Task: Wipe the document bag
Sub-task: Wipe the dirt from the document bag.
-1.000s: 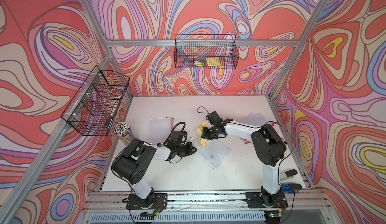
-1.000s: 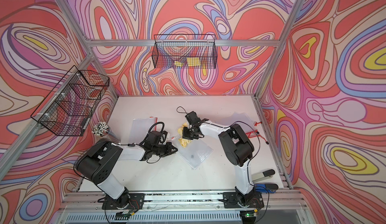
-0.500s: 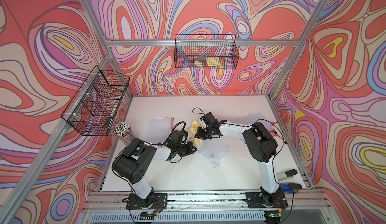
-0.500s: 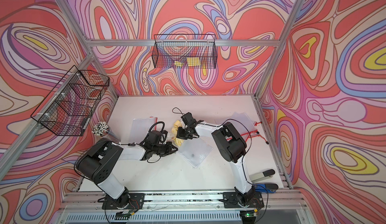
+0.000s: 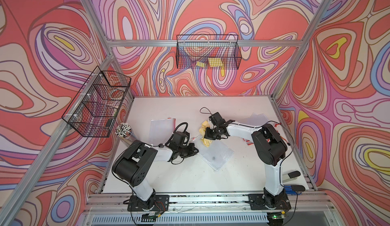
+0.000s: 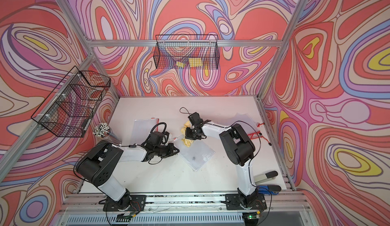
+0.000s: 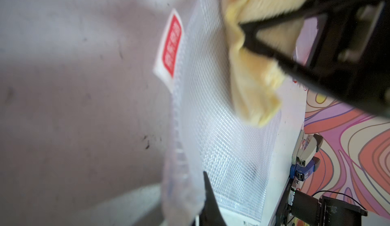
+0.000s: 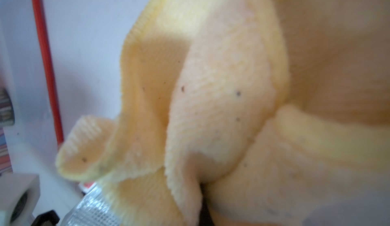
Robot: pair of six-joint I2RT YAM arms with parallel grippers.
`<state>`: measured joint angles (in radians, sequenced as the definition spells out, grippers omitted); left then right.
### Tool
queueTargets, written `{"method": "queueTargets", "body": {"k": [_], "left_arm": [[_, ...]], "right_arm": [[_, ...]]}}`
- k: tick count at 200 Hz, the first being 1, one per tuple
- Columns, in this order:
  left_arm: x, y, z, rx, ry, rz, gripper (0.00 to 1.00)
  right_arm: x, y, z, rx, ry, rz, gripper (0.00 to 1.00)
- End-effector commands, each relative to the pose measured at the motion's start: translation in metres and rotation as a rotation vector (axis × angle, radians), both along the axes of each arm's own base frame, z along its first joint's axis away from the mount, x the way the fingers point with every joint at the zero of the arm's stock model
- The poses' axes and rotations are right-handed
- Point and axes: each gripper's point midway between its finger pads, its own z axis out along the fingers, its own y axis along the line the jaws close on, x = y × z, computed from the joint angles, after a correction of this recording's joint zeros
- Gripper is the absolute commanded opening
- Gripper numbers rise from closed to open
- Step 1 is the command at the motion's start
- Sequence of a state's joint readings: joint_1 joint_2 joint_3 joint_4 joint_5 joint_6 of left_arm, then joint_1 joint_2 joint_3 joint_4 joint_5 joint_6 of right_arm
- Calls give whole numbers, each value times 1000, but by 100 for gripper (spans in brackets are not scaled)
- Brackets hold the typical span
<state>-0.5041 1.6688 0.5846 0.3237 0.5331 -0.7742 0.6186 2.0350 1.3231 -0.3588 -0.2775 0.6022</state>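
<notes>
The left arm point(image 5: 162, 151) and right arm point(image 5: 240, 130) are alike: smooth white link shells between bulky black joint housings point(image 5: 130, 165). A thin black cable point(image 5: 179, 125) loops out near each wrist, and each arm is mounted on a flat black base plate point(image 5: 163, 200) on the near rail point(image 5: 211, 199).

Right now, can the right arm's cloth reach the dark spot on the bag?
Probably yes. The right gripper holds the yellow cloth on the document bag's corner; the dark spot lies nearby with nothing between, and the left gripper holds its edge.
</notes>
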Motion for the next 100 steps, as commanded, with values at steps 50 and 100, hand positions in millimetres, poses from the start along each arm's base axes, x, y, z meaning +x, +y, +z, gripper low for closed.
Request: {"method": "queueTargets", "body": {"k": [50, 100], "left_arm": [[-3, 18, -10, 112, 45, 34, 0], [-5, 24, -13, 132, 48, 45, 0]], "right_arm": [[-58, -52, -51, -109, 196, -85, 0], [-37, -134, -31, -205, 155, -199, 0]]}}
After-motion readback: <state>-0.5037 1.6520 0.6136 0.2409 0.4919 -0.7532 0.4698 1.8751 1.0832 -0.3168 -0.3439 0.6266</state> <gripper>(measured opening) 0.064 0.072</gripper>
